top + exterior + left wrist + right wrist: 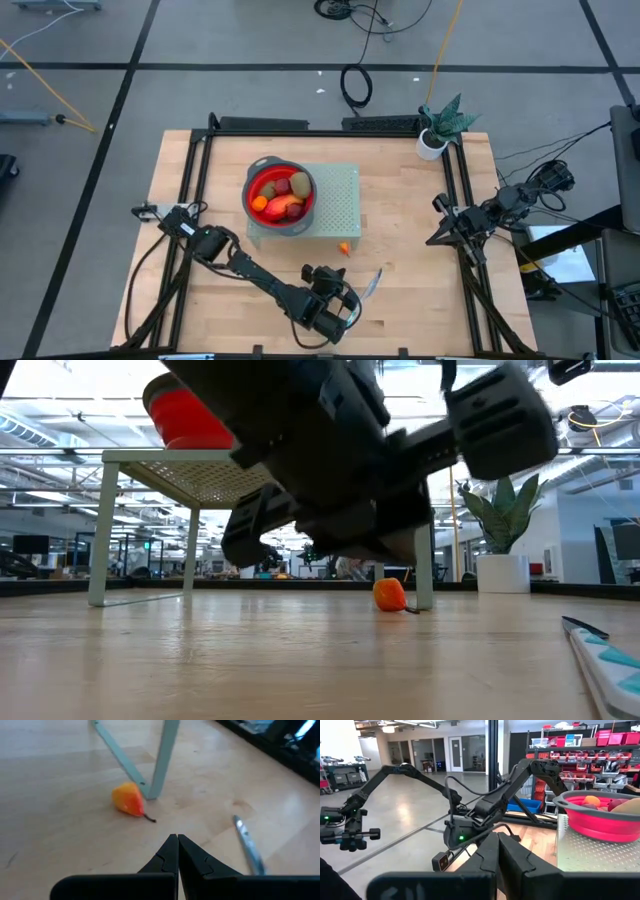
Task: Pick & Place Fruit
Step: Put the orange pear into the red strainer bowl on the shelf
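Note:
One small orange fruit point(129, 800) with a short stem lies on the wooden table beside the near right leg point(162, 760) of a pale green perforated stand point(335, 200). A red bowl point(252, 190) on that stand holds several fruits point(283, 197), red, orange and olive. My left gripper point(177, 839) is shut and holds nothing. It hovers low over the table just near of the orange fruit point(345, 248), pointing toward it. My right gripper point(440, 236) waits shut and raised at the table's right side.
A slim silver-and-blue knife point(372, 283) lies on the table right of my left gripper, also seen in the low view as the knife point(605, 650). A potted plant point(440, 128) stands at the far right corner. Black frame rails point(190, 190) run along both sides.

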You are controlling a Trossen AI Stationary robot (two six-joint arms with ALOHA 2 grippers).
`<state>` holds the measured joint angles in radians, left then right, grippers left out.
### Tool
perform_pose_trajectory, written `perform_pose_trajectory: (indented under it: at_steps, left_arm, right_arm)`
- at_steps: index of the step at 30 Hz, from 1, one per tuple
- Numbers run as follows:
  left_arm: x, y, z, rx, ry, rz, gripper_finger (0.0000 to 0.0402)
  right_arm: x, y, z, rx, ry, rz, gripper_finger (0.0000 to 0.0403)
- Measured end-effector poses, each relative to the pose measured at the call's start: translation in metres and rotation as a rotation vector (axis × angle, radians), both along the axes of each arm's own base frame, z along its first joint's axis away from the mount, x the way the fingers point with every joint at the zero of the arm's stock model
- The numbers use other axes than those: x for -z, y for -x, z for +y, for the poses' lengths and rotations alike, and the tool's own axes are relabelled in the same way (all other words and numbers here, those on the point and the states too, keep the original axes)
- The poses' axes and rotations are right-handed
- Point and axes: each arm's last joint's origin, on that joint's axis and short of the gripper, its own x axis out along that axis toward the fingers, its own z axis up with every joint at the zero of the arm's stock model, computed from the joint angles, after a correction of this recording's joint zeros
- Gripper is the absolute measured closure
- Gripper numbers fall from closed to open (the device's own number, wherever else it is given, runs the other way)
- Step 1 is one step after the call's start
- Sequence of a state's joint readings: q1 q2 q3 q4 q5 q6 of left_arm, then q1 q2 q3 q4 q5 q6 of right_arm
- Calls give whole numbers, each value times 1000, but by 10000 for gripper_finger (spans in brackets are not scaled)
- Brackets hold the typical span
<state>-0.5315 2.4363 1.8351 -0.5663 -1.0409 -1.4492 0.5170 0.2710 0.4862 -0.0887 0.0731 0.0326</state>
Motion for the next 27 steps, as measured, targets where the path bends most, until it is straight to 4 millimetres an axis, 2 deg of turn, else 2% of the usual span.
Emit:
perform_pose_trajectory:
  at_steps: [10, 22, 27]
  left_arm:
    - [6, -8, 25, -47, -25, 26, 401]
    - [6, -14, 28, 17, 8, 81, 390]
    - [6, -17, 35, 3, 7, 81, 362]
  right_arm:
    - [2, 0, 0, 0, 11, 20, 403]
    - [3, 0, 0, 0, 16, 27, 403]
    - [4, 0, 0, -1, 18, 32, 403]
